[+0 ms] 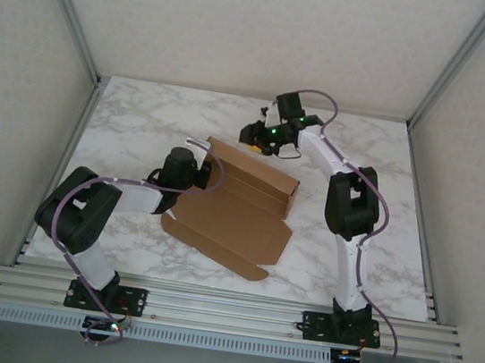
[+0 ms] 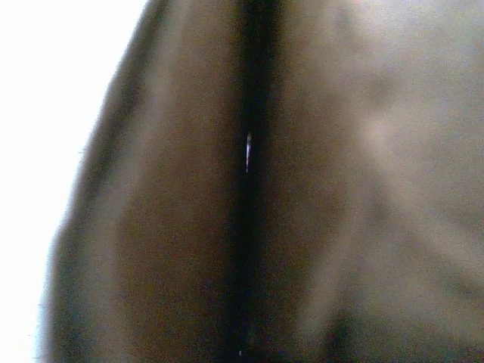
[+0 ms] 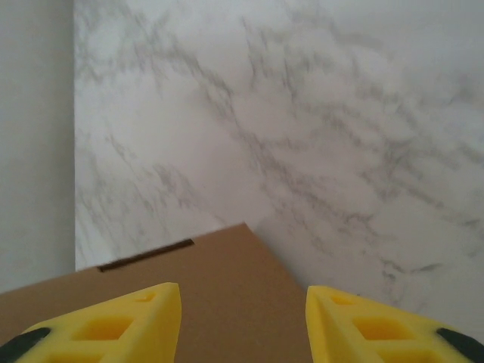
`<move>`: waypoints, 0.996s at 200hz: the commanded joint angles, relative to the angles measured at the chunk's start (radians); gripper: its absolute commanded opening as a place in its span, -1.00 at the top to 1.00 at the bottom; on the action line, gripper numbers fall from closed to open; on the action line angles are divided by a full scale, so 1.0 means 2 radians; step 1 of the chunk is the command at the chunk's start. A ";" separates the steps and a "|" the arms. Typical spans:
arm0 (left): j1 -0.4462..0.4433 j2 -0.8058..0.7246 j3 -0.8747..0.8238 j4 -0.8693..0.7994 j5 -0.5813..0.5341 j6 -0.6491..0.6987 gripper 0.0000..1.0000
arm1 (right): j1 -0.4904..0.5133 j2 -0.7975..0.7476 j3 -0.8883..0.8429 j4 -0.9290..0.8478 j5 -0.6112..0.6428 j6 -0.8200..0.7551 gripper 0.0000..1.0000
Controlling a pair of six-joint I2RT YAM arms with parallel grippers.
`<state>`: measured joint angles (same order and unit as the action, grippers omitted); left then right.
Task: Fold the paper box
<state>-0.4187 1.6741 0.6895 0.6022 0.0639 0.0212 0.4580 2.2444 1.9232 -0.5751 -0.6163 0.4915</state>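
Nearest the camera, at 6 o'clock in the overhead view, two arm bases sit bolted to the aluminium rail [image 1: 224, 310] at the table's edge. Just beyond them, at the centre of the marble table [image 1: 377, 255], lies the paper box [image 1: 234, 207]. It is brown and unprinted, its near flaps spread flat toward 6 o'clock and its far panel standing up along the 12 o'clock side.

At about 10 o'clock from the box's centre, the left gripper [image 1: 202, 160] meets the left end of that raised panel, jaws drawn together. Its wrist camera sits so close that blurred brown cardboard [image 2: 363, 189] and a dark vertical seam are all that register, so whether cardboard is pinched between the jaws cannot be told.

Farther back, at 12 o'clock from the box, the right gripper [image 1: 257, 140] hangs over the far edge. In its wrist view the yellow fingertips [image 3: 144, 318] stand apart with nothing gripped between them, the right gripper [image 3: 243, 302] poised above a cardboard corner [image 3: 227, 265] bearing a narrow slot [image 3: 145, 255] toward 10 o'clock. Grey-veined marble stretches beyond to a pale wall [image 3: 34, 136] at 9 o'clock.
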 commanded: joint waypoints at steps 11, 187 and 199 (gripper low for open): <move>0.006 0.009 0.003 0.010 0.017 -0.004 1.00 | 0.023 0.031 0.008 -0.016 -0.077 -0.030 0.10; -0.008 0.009 0.020 -0.004 -0.086 -0.067 0.36 | 0.037 0.002 0.001 -0.034 -0.031 -0.032 -0.04; -0.008 -0.007 0.017 -0.009 -0.080 -0.064 0.16 | 0.029 -0.018 -0.001 -0.035 0.006 -0.022 -0.12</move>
<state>-0.4370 1.7138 0.7059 0.6079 -0.0532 -0.0860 0.5129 2.3192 1.9293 -0.5816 -0.7055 0.4328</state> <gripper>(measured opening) 0.348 0.534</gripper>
